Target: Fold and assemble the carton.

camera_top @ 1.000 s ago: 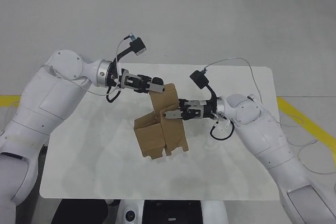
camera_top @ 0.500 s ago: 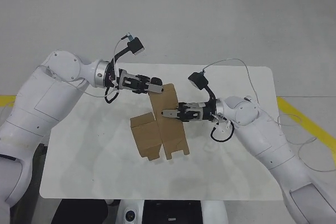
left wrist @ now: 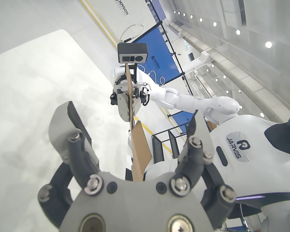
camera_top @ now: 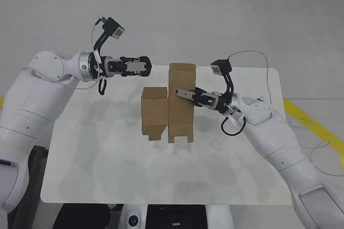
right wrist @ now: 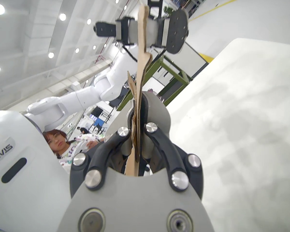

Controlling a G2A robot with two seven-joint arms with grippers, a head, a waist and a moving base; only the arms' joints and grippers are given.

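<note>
Top view: the flattened carton [camera_top: 181,117] is pinched by the right gripper [camera_top: 179,92]; the left gripper [camera_top: 148,65], spread wide, is held just off the carton's far left corner.

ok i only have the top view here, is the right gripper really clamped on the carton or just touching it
observer: clamped. the right wrist view shows the right gripper shut on the carton, with the cardboard edge pinched between its fingers.
operator: and the left one, got anything in it
observer: nothing. in the left wrist view the left gripper is open, fingers spread wide, and the carton sits farther off, clear of them.
operator: is the carton flat
observer: not quite. edge-on in the left wrist view, the panel away from the grip stands at an angle to the thin part that the right gripper holds.
</note>
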